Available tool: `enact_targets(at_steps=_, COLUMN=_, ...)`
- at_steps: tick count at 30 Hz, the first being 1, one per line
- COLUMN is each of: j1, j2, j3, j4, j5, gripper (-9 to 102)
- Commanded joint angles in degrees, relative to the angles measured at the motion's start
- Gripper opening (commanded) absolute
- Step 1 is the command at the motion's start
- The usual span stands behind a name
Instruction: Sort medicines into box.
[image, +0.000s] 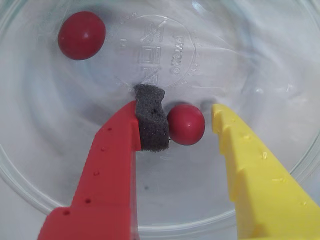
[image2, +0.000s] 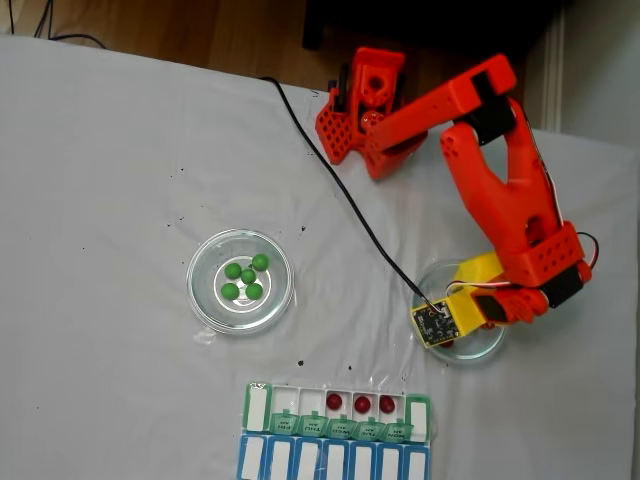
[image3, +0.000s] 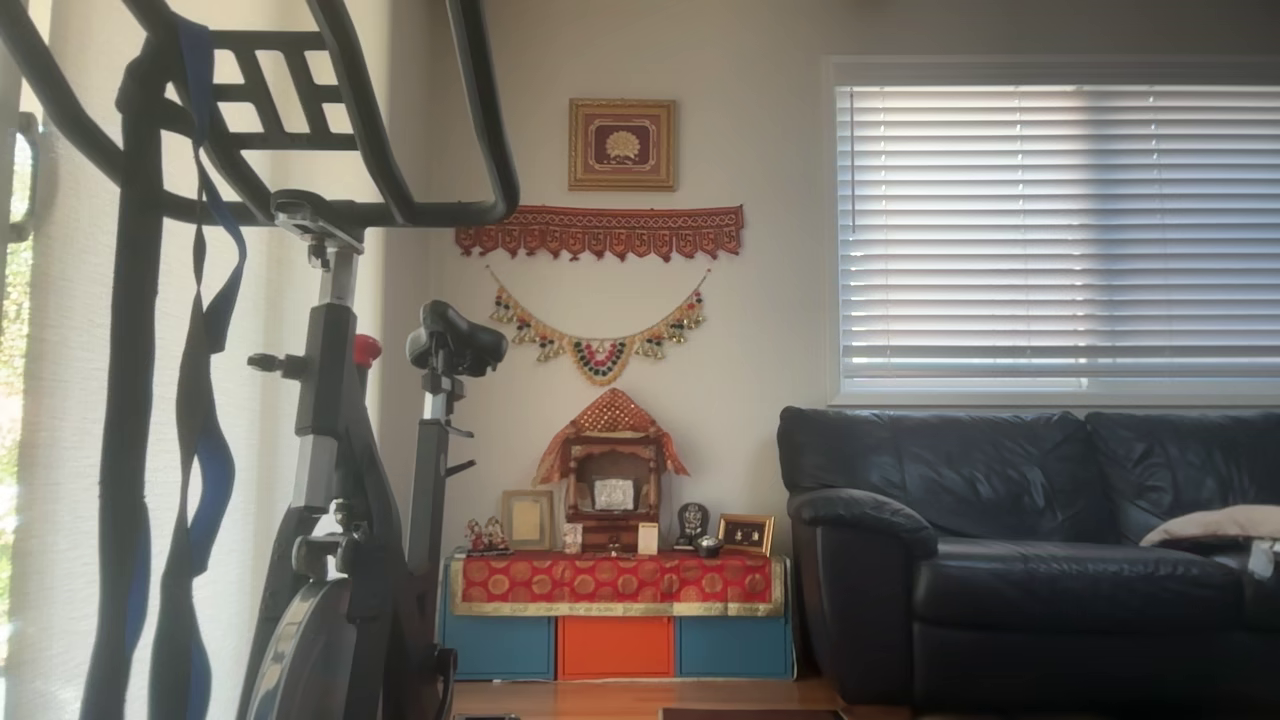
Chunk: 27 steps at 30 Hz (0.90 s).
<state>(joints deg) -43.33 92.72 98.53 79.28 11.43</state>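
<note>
In the wrist view my gripper (image: 186, 111) reaches down into a clear glass dish (image: 280, 75). A dark red medicine ball (image: 186, 124) lies between the red finger's grey foam pad (image: 151, 120) and the yellow finger (image: 250, 165). It touches the pad, and a gap separates it from the yellow finger, so the gripper is open. Another red ball (image: 81, 35) rests at the dish's far left. In the fixed view the gripper (image2: 445, 333) hangs over the right dish (image2: 488, 345). The box (image2: 338, 412) with green lids lies at the bottom, with three red balls (image2: 361, 403) in its compartments. Several green balls (image2: 245, 277) sit in the left dish (image2: 205, 300).
A blue-lidded organizer row (image2: 335, 462) lies just below the box. A black cable (image2: 340, 195) runs across the white cloth from the table's back edge to the wrist. The other view looks at a living room with an exercise bike (image3: 330, 450) and a sofa (image3: 1030, 550).
</note>
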Motion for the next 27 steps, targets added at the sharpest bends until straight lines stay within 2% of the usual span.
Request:
enact_targets(at_steps=1, j1=0.4, j2=0.5, j3=-3.4, j4=1.1, j5=0.2, gripper=16)
enact_targets(at_steps=27, j1=2.5, j2=4.8, j3=-5.8, j4=2.9, j5=1.6, gripper=16)
